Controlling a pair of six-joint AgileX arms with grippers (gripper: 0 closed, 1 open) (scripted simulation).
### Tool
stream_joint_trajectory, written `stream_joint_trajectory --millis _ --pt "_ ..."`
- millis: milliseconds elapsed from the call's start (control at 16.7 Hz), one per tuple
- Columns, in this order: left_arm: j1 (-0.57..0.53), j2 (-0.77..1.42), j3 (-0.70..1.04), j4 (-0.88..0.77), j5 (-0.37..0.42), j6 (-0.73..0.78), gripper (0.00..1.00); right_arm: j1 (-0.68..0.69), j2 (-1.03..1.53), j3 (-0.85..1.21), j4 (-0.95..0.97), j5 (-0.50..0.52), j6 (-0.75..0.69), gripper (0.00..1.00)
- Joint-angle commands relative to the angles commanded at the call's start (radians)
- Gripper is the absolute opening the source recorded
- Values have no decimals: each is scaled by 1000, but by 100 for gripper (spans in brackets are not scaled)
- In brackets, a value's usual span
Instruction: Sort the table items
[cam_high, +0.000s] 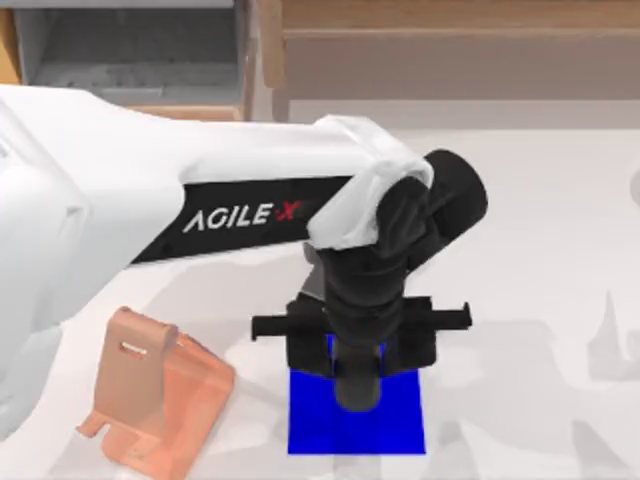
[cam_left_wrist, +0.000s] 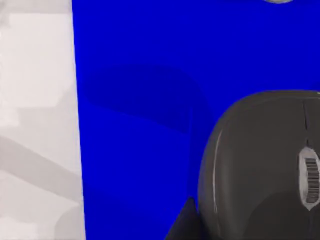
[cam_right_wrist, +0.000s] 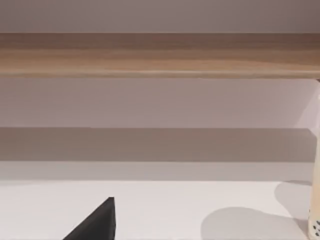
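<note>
A dark grey computer mouse (cam_left_wrist: 260, 165) with a barred scroll wheel hangs just over the blue mat (cam_left_wrist: 140, 100). My left gripper (cam_high: 360, 385) points straight down over that mat (cam_high: 355, 425) and is shut on the mouse. One dark fingertip (cam_left_wrist: 185, 225) presses against the mouse's side, and the mouse throws a shadow on the mat. In the top view the mouse's rounded end shows between the gripper's fingers. My right gripper (cam_right_wrist: 95, 225) sits low over the white table (cam_right_wrist: 160, 210), apart from a pale dark-dotted cup-like object (cam_right_wrist: 315, 227) at the picture's edge.
A translucent salmon-pink stand (cam_high: 150, 400) stands at the front left, a short way left of the mat. A wooden rail (cam_high: 450, 45) runs along the back (cam_right_wrist: 160, 55). My left arm's white link (cam_high: 150, 190) spans the left half of the table (cam_high: 560, 200).
</note>
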Motion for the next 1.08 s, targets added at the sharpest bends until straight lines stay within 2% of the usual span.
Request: stream_joint_trajectory --millis 780,1080 --pt "0 14 -21 35 0 1 0 0 0 0 0 0 0 100" --pt "0 14 -21 35 0 1 38 0 0 0 0 0 0 100"
